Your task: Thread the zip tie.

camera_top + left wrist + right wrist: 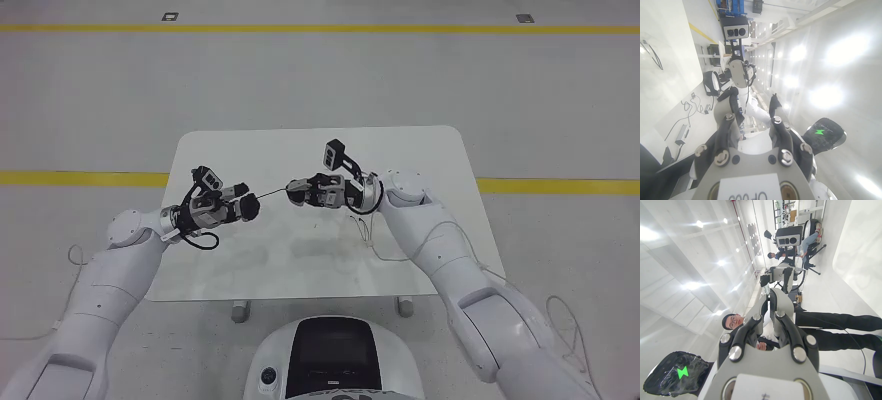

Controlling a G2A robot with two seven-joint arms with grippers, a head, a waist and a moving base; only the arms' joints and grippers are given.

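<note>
A thin black zip tie (274,192) runs in the air above the white table (420,150), straight between my two grippers. My right gripper (295,190) holds one end; in the right wrist view its fingers (772,302) are pressed nearly together, and the strap itself is too thin to make out there. My left gripper (250,205) faces it from the other side, at the strap's free end. In the left wrist view the left gripper (753,98) stands with its fingers wide apart and the strap's free end between them, and the right gripper (740,73) shows beyond.
Thin dark strips (654,55) lie on the tabletop under the grippers. A pale cable (368,238) trails across the table by the right arm. Cables and a power brick (682,132) lie on the floor past the table edge.
</note>
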